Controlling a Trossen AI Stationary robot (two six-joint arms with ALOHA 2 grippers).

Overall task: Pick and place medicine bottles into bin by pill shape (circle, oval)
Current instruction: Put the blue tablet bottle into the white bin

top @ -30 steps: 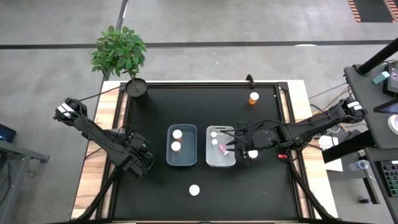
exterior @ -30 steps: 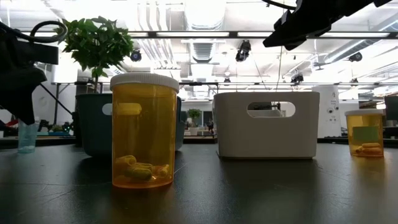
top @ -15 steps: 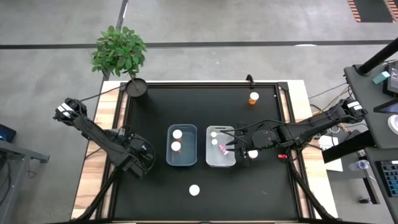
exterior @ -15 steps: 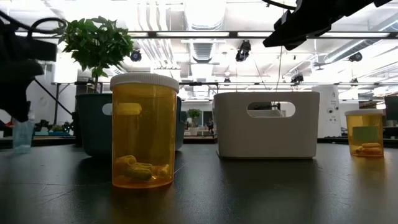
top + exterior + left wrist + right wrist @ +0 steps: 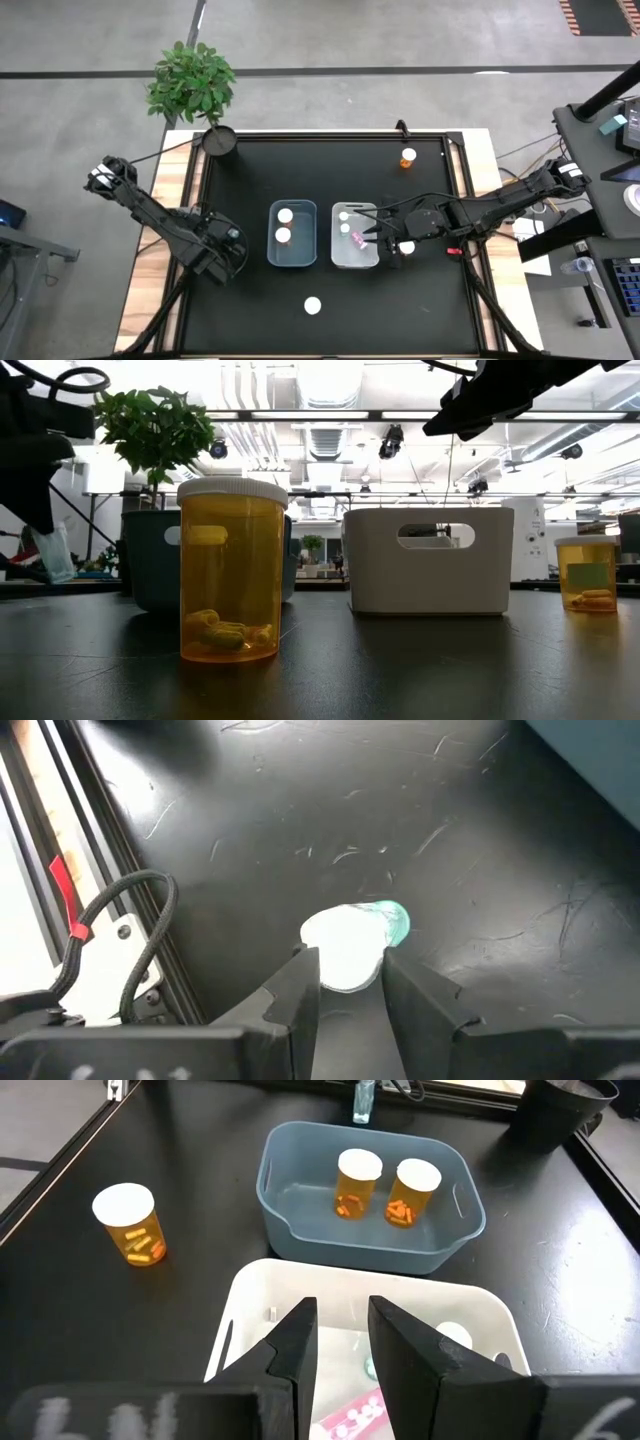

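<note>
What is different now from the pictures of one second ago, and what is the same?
The left end effector, closed on a small teal bottle, has lifted it off the table; in the low view the bottle sits higher and tilted. The right end effector still hovers above the white bin. The blue bin and the orange bottles have not moved.

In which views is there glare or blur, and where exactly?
Low view: bright ceiling lights wash out the room behind the white bin; the near orange bottle is sharp. Left wrist view: the teal bottle looks overexposed and soft. Right wrist view: the blue bin is evenly lit.
</note>
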